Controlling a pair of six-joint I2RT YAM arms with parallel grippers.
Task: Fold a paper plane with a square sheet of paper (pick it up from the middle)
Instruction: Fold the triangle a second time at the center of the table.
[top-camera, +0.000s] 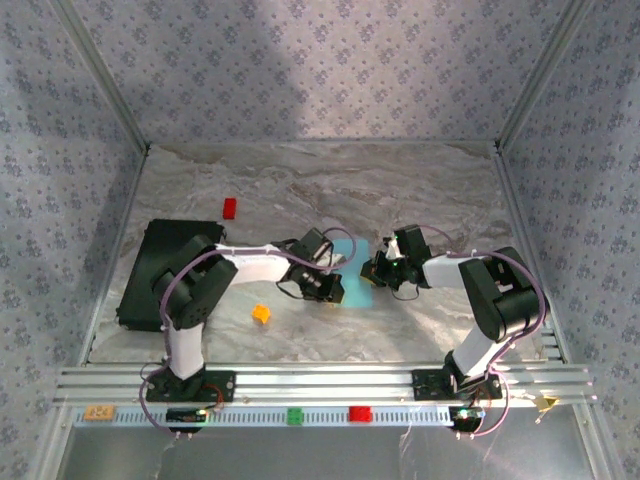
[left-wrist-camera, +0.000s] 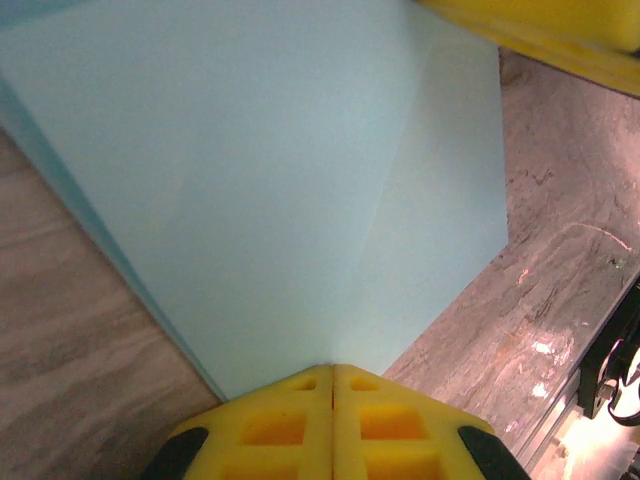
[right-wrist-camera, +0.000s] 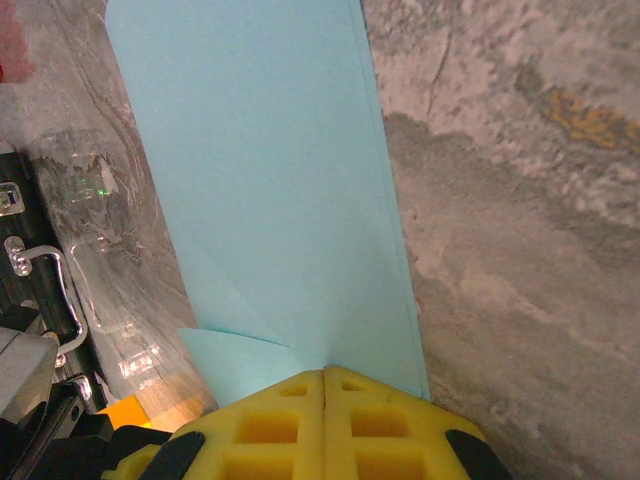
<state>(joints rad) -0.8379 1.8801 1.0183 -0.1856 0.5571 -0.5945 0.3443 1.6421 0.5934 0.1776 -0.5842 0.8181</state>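
Left fingers (left-wrist-camera: 280, 425) and right fingers (right-wrist-camera: 375, 425) both clenched on the square sheet of paper (left-wrist-camera: 280, 190). It spreads straight ahead of each pair, long axis running away from the right fingertips, both arms equally near.

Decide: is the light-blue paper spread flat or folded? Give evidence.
Folded, at least partly: the paper shows a straight crease in the left wrist view and overlapping layers in the right wrist view.

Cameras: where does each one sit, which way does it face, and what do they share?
Top external: above and behind the bases, looking down on the table; both arms whole, left gripper and right gripper at the light-blue paper.
Left wrist: looks along its shut yellow fingers onto the paper.
Right wrist: likewise, along its own shut fingers.
Shared: all three see the paper.
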